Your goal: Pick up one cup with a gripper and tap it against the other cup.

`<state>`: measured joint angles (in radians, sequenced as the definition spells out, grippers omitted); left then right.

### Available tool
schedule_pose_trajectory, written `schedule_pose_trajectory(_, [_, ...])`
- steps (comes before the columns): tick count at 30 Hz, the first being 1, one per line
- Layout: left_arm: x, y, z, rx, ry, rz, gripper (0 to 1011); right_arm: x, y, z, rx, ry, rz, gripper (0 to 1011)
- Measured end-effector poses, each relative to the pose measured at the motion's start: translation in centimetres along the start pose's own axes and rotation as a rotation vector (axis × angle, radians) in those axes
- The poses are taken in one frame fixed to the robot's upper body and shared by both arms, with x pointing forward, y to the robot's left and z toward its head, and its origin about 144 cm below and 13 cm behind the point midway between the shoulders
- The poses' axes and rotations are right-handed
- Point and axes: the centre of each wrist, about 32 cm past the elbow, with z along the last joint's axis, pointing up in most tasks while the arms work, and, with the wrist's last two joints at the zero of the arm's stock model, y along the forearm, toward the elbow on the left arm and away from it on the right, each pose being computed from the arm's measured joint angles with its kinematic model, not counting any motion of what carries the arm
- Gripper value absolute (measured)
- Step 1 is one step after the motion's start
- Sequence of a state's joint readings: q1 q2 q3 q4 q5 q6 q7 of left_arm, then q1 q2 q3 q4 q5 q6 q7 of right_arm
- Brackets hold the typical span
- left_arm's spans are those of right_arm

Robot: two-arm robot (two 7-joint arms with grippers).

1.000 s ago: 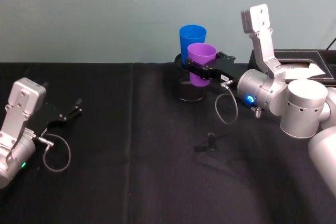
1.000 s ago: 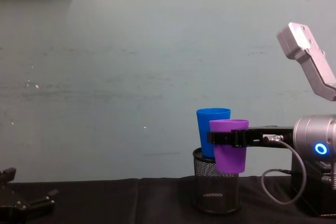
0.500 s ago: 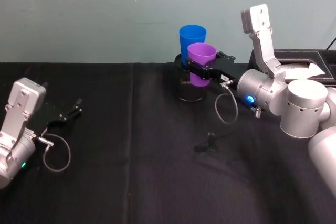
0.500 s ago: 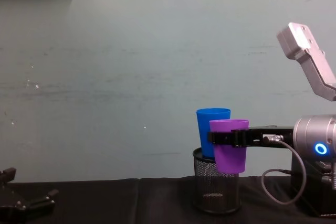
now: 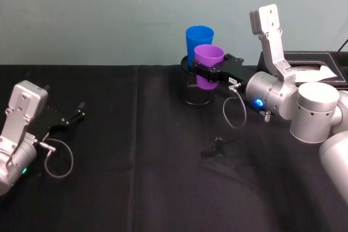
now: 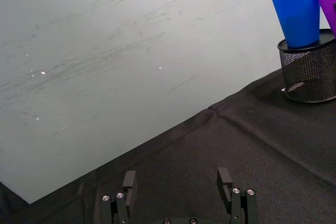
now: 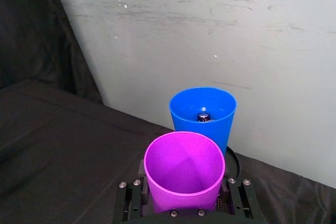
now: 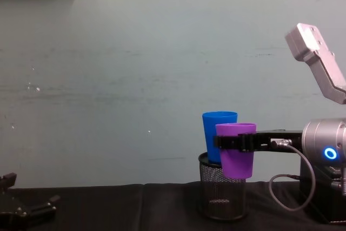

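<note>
My right gripper (image 5: 209,73) is shut on the purple cup (image 5: 209,64), holding it upright in the air just in front of the blue cup (image 5: 199,42). The blue cup stands on top of a black mesh pen holder (image 5: 196,92) at the back of the table. In the chest view the purple cup (image 8: 236,153) overlaps the blue cup (image 8: 218,133); whether the two touch I cannot tell. The right wrist view looks down into the purple cup (image 7: 184,169) with the blue cup (image 7: 203,116) right behind it. My left gripper (image 5: 70,119) rests open at the far left, its fingers (image 6: 224,180) spread wide.
A black cloth (image 5: 136,177) covers the table, with a pale wall behind. A dark box (image 5: 310,64) sits at the back right behind my right arm. A small black object (image 5: 217,146) lies on the cloth in front of the pen holder.
</note>
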<state>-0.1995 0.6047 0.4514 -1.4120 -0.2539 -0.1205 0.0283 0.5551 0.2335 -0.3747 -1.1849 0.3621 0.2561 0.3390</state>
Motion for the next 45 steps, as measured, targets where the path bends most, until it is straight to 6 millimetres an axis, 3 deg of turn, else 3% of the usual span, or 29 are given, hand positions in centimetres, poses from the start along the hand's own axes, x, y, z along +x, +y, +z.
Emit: schedule_pose_trajectory(45, [0.00,0.00,0.00,0.000,0.000,0.000,1000,0.00,0.00,0.00,0.000,0.000,0.000,737])
